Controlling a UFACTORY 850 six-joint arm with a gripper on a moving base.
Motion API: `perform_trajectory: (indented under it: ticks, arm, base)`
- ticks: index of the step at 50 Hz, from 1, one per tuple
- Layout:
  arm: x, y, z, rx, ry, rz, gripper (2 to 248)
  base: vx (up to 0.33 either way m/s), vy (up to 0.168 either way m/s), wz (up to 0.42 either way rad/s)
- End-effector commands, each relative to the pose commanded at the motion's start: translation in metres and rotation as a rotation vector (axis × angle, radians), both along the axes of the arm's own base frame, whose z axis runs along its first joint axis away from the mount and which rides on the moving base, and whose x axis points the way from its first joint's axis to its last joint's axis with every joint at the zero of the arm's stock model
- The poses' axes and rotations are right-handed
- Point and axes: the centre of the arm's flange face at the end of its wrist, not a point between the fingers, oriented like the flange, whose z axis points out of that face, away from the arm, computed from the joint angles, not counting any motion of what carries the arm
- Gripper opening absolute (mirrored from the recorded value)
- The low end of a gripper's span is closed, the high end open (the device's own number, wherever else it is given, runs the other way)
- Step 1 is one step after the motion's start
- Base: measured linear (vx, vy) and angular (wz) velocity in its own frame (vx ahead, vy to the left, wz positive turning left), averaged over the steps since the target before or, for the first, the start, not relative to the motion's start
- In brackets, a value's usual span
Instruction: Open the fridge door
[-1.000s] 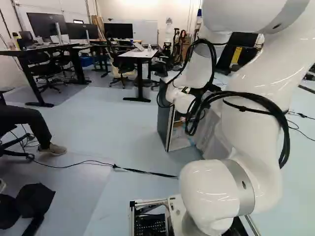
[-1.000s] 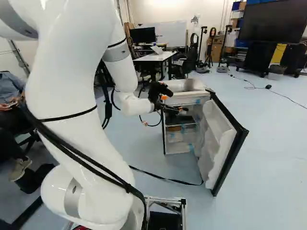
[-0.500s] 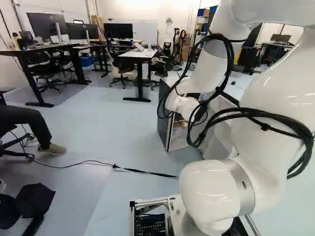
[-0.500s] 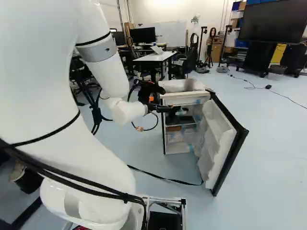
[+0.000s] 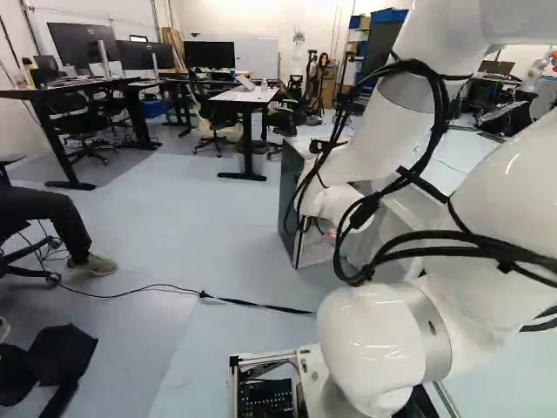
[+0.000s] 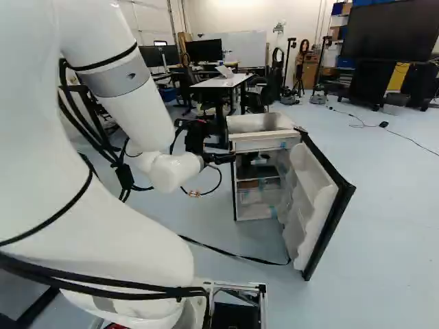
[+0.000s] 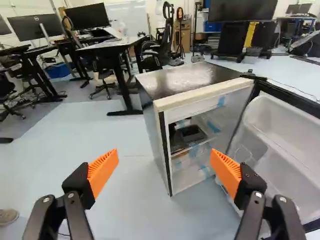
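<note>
An opened fridge is framed ahead of the spread gripper.
The two black fingers are held well apart, and their orange pads are faced toward each other with nothing gripped between them; the fridge is seen beyond the gap, its dark top lit by a glossy sheen. Inside, a black object is held on a shelf, and pieces of blue tape are stuck about the interior. The door is swung wide, its white moulded inner side exposed beyond one finger. Behind the fridge, a desk, monitors and an office chair can be seen.
</note>
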Motion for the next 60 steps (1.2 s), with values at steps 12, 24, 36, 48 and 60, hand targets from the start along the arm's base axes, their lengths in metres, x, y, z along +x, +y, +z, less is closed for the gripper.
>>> perform_trajectory:
  ticks: [12, 24, 36, 48, 60]
  arm:
    - [-0.017, 0.007, -0.002, -0.022, 0.006, 0.069, 247]
    - [-0.029, 0.012, -0.004, -0.039, 0.010, 0.122, 247]
    - [-0.038, 0.015, -0.006, -0.052, 0.013, 0.158, 247]
    - [-0.043, 0.017, -0.007, -0.059, 0.015, 0.178, 247]
    - [-0.044, 0.017, -0.008, -0.060, 0.015, 0.181, 247]
  base:
    - [0.000, 0.000, 0.000]
    - [0.000, 0.000, 0.000]
    - [0.000, 0.000, 0.000]
    - [0.000, 0.000, 0.000]
    - [0.000, 0.000, 0.000]
